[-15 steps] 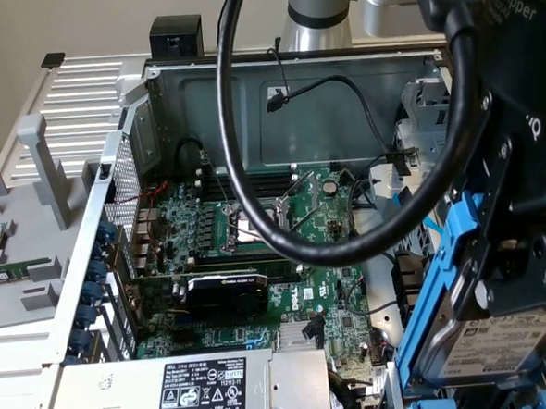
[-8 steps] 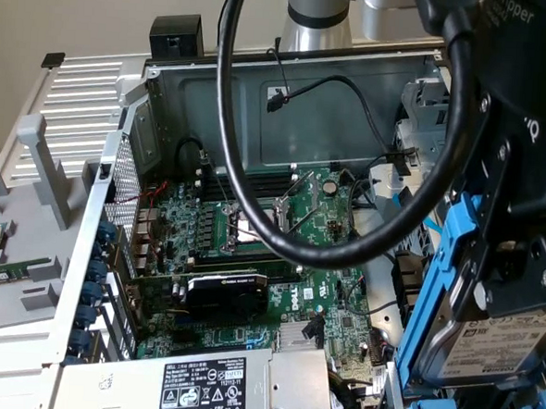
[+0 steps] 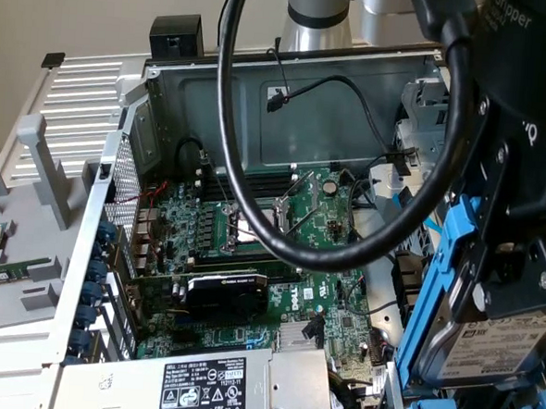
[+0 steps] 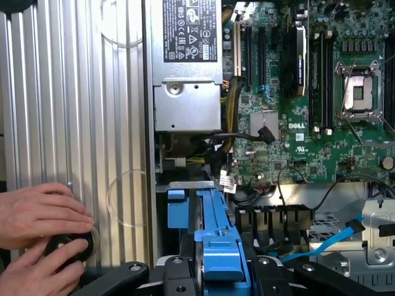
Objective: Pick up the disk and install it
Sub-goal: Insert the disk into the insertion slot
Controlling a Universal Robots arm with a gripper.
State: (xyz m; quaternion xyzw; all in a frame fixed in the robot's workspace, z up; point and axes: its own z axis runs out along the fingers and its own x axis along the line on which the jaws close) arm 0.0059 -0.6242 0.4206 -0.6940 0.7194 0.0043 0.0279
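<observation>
We see the tool (image 3: 513, 293) (image 4: 222, 272) narrowed onto the disk (image 3: 501, 344) (image 4: 213, 216), gripping its blue carrier frame. The disk hangs over the open computer case (image 3: 353, 107) edge, near the power supply (image 3: 206, 386) (image 4: 188, 61).

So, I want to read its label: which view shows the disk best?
The exterior view: the disk shows its white label and blue frame. The wrist view gives that frame end-on, label hidden.
</observation>
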